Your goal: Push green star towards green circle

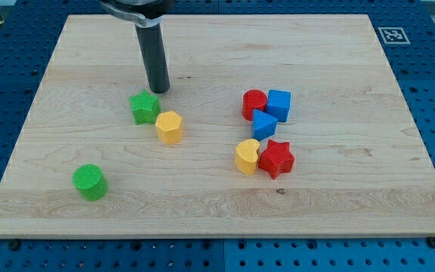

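The green star [144, 106] lies left of the board's middle. The green circle [90, 182] stands at the lower left, well apart from the star. My tip [159, 90] is just above and to the right of the green star, very close to it or touching its upper right edge. The rod rises from there toward the view's top. A yellow hexagon [169, 127] sits right next to the star, at its lower right.
A cluster lies right of the middle: a red cylinder [254, 103], a blue cube [279, 104], a blue triangle [263, 124], a yellow heart [247, 156] and a red star [276, 158]. The wooden board [338, 204] lies on a blue perforated table.
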You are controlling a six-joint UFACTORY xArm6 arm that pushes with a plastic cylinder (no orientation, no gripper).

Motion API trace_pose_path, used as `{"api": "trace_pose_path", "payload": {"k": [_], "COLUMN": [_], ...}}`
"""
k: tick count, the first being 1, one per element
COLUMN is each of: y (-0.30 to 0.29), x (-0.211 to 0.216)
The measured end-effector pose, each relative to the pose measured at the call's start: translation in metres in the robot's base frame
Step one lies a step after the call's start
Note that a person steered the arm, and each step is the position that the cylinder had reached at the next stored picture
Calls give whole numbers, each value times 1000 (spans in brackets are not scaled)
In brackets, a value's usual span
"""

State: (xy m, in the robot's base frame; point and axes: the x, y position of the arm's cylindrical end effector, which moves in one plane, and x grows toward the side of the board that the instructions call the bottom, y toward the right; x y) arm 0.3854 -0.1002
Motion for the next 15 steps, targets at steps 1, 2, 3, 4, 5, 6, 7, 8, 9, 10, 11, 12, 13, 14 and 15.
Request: {"api": "trace_pose_path", "payload": {"k": [1,2,3,4,5,6,7,8,9,10,11,12,13,14,15], "y": [0,-13,-20,-13,4,-4,-30,-40,-25,-10,-26,-53,-53,-53,-53], "x": [0,0,0,10,9,29,33,40,48,45,66,67,60,68,85]}}
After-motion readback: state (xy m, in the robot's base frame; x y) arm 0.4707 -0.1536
